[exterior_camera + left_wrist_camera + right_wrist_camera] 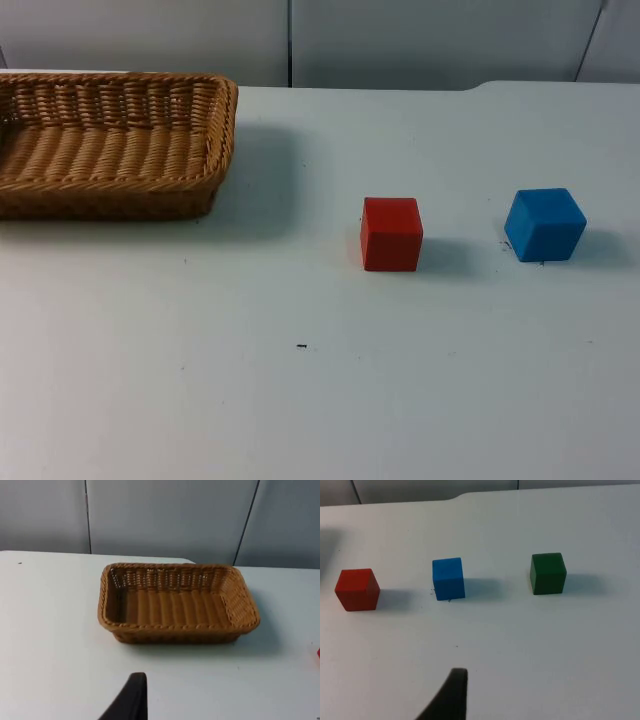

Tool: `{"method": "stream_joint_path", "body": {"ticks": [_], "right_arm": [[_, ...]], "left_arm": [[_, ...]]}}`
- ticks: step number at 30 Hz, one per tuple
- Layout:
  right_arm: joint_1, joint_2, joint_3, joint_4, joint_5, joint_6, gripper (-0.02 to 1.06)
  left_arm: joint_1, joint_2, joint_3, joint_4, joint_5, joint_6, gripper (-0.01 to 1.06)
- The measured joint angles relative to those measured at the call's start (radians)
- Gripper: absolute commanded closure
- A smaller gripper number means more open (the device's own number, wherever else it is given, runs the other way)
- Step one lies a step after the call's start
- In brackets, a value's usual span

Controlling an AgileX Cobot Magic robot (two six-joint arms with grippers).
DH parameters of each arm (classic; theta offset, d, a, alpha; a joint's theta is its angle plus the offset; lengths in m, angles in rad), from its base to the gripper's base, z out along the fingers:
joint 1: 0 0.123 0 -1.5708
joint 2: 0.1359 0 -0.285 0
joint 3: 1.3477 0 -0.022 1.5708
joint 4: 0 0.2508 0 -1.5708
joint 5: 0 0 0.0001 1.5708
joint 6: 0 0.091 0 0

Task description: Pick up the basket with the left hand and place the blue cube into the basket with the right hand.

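Basket (pixel 110 140) on counter (pixel 300 380); red cube (pixel 391 233) right of it, blue cube (pixel 544 224) beyond. Both tools' state: empty; open or closed, cannot tell.

Light: bright, even and cool over the white table (pixel 300 400), no glare on it.
Source: seemingly overhead and from the left, since shadows fall to the right of things.
Shadows: soft grey patch right of the wicker basket (pixel 110 140); short soft ones right of the red cube (pixel 391 234) and the blue cube (pixel 544 225); the green cube (pixel 548 573) casts the same.
Focus: cubes and basket weave read clearly; the black fingertip (pixel 127 700) near each wrist camera is soft-edged.
Edges: no bending seen in the partition wall (pixel 400 40) seams.
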State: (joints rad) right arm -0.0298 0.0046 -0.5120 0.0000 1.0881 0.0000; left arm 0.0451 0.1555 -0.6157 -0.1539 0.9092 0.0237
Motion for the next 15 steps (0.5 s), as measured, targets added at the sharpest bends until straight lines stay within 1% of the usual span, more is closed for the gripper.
{"method": "stream_joint_path", "body": {"ticks": [1,3,4,5,7,9,10,12,15], "right_arm": [[0.0,0.0,0.0,0.0,0.0,0.0,0.0],[0.0,0.0,0.0,0.0,0.0,0.0,0.0],[0.0,0.0,0.0,0.0,0.0,0.0,0.0],[0.0,0.0,0.0,0.0,0.0,0.0,0.0],[0.0,0.0,0.0,0.0,0.0,0.0,0.0],[0.0,0.0,0.0,0.0,0.0,0.0,0.0],[0.0,0.0,0.0,0.0,0.0,0.0,0.0],[0.0,0.0,0.0,0.0,0.0,0.0,0.0],[0.0,0.0,0.0,0.0,0.0,0.0,0.0]], "left_arm": [[0.0,0.0,0.0,0.0,0.0,0.0,0.01],[0.0,0.085,-0.017,-0.019,-0.073,0.0,0.01],[0.0,0.144,-0.026,-0.038,-0.129,0.0,0.01],[0.0,0.144,-0.026,-0.038,-0.129,0.0,0.01],[0.0,0.226,-0.038,-0.079,-0.214,0.023,0.01],[0.0,0.313,-0.053,-0.134,-0.279,0.053,0.01],[0.0,0.313,-0.053,-0.134,-0.279,0.053,0.01],[0.0,0.414,-0.073,-0.187,-0.335,0.085,0.01],[0.0,0.552,-0.111,-0.263,-0.379,0.14,0.01]]}}
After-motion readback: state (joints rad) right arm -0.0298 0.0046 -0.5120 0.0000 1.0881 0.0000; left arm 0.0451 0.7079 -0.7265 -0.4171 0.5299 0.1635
